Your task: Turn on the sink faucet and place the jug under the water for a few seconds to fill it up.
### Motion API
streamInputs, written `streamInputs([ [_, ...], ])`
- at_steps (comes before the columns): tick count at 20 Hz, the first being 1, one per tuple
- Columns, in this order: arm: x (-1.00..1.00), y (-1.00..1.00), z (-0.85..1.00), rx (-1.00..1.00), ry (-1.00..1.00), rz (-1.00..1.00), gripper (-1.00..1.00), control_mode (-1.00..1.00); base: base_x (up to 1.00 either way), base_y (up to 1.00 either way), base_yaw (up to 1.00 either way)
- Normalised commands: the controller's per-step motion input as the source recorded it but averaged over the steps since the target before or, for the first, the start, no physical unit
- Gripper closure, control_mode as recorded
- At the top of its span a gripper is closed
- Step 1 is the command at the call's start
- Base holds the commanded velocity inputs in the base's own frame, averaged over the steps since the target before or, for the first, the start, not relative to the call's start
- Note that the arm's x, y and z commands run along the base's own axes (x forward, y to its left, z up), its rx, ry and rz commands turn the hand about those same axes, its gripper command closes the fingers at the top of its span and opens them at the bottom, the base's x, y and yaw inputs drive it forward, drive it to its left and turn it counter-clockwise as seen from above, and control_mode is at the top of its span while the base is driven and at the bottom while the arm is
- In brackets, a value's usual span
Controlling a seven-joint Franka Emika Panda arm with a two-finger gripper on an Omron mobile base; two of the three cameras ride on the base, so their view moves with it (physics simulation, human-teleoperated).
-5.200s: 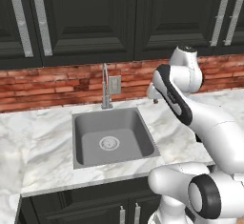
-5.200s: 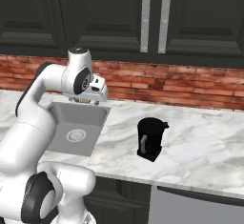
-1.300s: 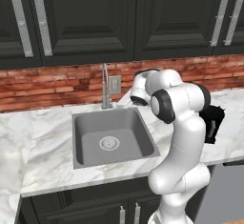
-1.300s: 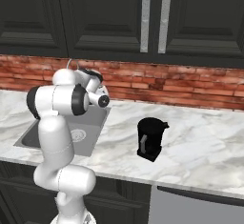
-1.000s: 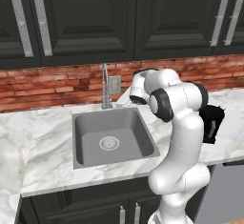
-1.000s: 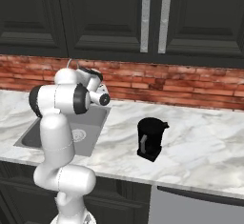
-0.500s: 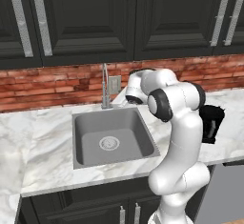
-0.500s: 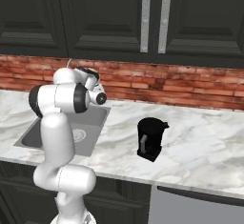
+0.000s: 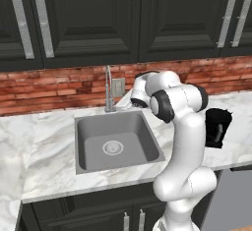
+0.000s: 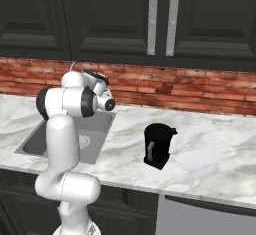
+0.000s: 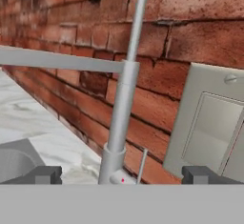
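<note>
With the gripper point(image 11: 121, 175) spread wide around the faucet point(image 11: 125, 94) base, it should nudge the small lever point(image 11: 141, 167) sideways gently, while the jug point(image 9: 217, 127) waits on the counter point(image 9: 54, 171), well right of the sink point(image 9: 116, 140).

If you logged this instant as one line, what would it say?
step: reaching for faucet lever | gripper: open, at sink faucet base | water: none | jug: on counter, right of sink

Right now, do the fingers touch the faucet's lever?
Apart. In the hand view the two fingers stand wide on either side of the sink faucet, and its thin lever rises free between them.
</note>
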Motion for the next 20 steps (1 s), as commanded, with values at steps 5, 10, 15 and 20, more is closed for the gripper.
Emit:
streamInputs([
  [5,0.25,0.0,-0.19,0.01,0.0,0.01,-1.0,-1.0,0.0,0.0,0.0],
  [10,0.3,0.0,-0.2,0.0,0.0,0.0,-1.0,-1.0,0.0,0.0,0.0],
  [15,0.26,0.0,-0.15,0.0,0.0,0.01,-1.0,-1.0,0.0,0.0,0.0],
  [20,0.29,0.0,-0.09,0.0,0.0,0.01,-1.0,-1.0,0.0,0.0,0.0],
])
